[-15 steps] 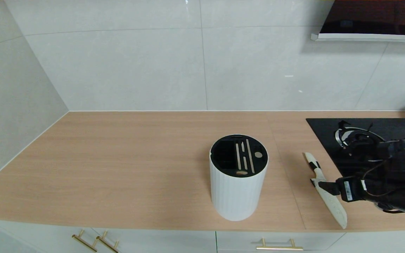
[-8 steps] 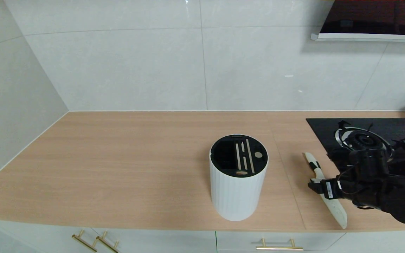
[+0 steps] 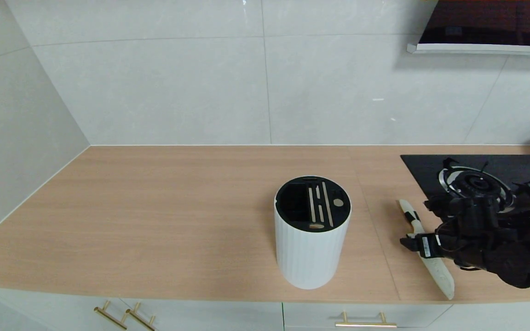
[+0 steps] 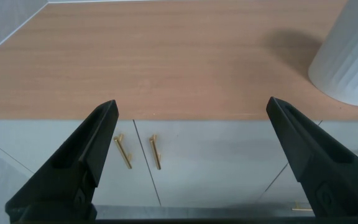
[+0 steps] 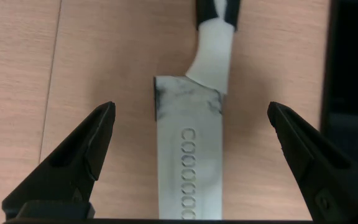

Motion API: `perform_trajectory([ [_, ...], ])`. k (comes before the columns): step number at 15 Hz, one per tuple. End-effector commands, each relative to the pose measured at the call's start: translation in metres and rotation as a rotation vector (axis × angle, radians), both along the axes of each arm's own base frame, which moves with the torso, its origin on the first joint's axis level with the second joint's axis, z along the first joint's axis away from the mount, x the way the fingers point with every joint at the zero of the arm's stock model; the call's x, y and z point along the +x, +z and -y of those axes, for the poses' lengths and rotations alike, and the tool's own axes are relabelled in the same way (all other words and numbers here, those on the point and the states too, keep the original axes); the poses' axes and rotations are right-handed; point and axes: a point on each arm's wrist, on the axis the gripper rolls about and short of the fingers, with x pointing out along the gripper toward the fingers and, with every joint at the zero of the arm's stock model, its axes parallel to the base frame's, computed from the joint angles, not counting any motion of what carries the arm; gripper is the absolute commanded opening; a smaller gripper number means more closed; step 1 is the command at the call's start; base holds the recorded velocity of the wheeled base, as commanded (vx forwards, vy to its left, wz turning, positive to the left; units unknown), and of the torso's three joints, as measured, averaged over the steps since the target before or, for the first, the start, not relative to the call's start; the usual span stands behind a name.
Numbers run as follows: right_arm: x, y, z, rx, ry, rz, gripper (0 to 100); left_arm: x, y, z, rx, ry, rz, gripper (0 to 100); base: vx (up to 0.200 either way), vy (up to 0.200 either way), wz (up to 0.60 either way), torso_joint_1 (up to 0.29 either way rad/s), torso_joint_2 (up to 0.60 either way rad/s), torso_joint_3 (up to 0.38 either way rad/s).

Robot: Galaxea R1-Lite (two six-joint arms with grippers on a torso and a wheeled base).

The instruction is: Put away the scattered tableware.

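Wood countertop (image 3: 177, 220), knife (image 3: 439, 276) flat beside hob (image 3: 419, 168).
Right gripper (image 5: 190, 107) spread wide over blade heel; lower squarely, close across neck, avoid edge.

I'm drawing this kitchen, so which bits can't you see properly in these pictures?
- White speckled-blade knife: in the head view, the right end effector covers part of its blade. In the right wrist view, the edges cut off its tip and handle end.
- White ribbed cylinder holder: in the left wrist view, the edge cuts off its top. In the head view, its inside is too dark.
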Motion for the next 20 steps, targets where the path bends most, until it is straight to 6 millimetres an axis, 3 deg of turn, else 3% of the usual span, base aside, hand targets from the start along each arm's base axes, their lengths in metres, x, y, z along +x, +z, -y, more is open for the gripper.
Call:
perform_trajectory([
  [1,0.001,-0.002,0.0,0.0,-0.001,-0.005,100,0.0,0.0,0.0,0.0,0.0,-0.001,100,0.0,0.0,0.0,0.0,0.0,0.0],
  [17,0.004,-0.01,0.0,-0.002,-0.006,-0.023,100,0.0,0.0,0.0,-0.001,0.0,0.001,100,0.0,0.0,0.0,0.0,0.0,0.0],
  [18,0.004,-0.012,0.0,-0.002,-0.006,-0.028,0,0.0,0.0,0.0,-0.001,0.0,-0.001,100,0.0,0.0,0.0,0.0,0.0,0.0],
  [20,0.005,-0.016,0.0,-0.004,-0.005,-0.034,0,0.0,0.0,0.0,-0.001,0.0,-0.001,100,0.0,0.0,0.0,0.0,0.0,0.0],
])
